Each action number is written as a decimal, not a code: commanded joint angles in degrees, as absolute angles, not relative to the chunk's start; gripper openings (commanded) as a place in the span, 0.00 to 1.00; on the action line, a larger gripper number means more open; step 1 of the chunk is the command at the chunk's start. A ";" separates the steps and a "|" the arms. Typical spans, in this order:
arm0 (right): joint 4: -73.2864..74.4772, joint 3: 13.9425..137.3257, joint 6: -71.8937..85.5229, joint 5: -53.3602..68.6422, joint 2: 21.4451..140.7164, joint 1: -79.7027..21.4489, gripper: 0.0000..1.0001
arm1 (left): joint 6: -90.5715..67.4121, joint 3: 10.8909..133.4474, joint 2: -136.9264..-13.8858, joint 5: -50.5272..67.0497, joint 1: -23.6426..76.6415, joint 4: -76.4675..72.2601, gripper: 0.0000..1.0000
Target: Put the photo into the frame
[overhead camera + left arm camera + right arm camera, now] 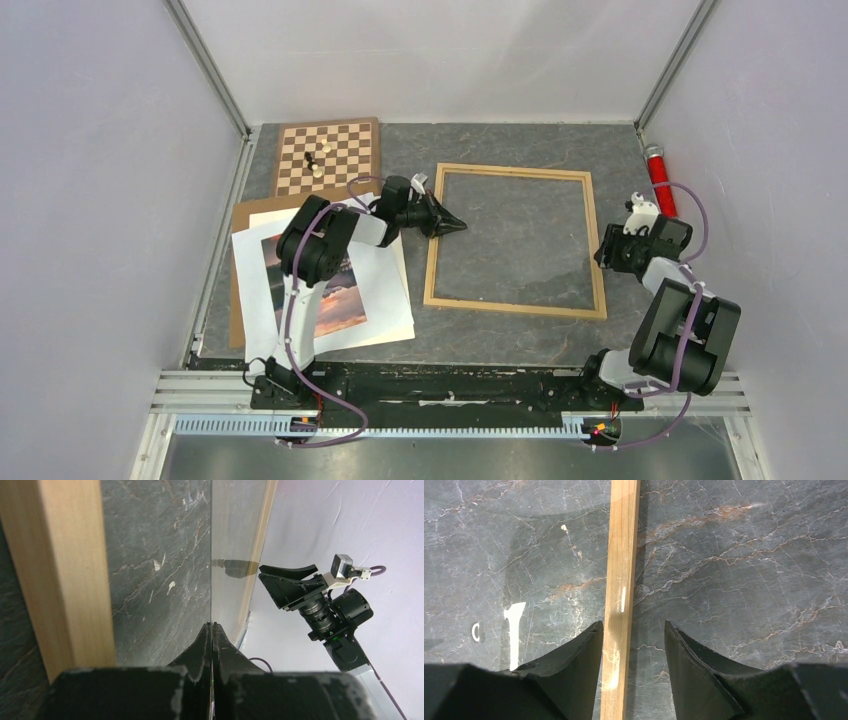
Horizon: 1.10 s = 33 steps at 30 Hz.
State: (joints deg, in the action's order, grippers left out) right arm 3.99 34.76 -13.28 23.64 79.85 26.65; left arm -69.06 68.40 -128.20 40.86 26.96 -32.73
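The light wood frame (510, 305) lies flat on the dark stone table, right of centre. The photo (340, 300), a sunset print, rests on white sheets at the left, partly hidden under my left arm. My left gripper (455, 226) reaches over the frame's left rail (65, 580). It is shut (212, 625) on a thin clear pane (211, 555), seen edge-on running away from the fingertips. My right gripper (610, 255) hangs over the frame's right rail (621, 580). It stands open (633, 625) with the rail between its fingers, closer to the left one.
A chessboard (327, 155) with a few pieces sits at the back left. White sheets (385, 290) lie on a brown backing board (238, 290). A red cylinder (660, 180) lies by the right wall. Enclosure walls stand on three sides.
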 commanded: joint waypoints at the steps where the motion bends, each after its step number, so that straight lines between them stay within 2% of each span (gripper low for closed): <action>1: 1.48 36.48 -13.60 23.17 80.48 25.89 0.51 | -61.40 71.49 -123.45 40.06 26.72 -29.97 0.02; 12: 0.82 37.35 -13.95 24.00 82.37 24.88 0.50 | -57.13 73.23 -122.16 38.58 26.74 -27.49 0.02; 33: 2.63 38.58 -15.87 24.15 83.27 24.79 0.47 | -59.17 73.74 -122.88 37.77 26.72 -30.84 0.02</action>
State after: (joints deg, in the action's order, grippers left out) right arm 3.18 36.53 -14.83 23.68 83.13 24.95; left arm -60.58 71.42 -125.14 39.05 26.96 -27.35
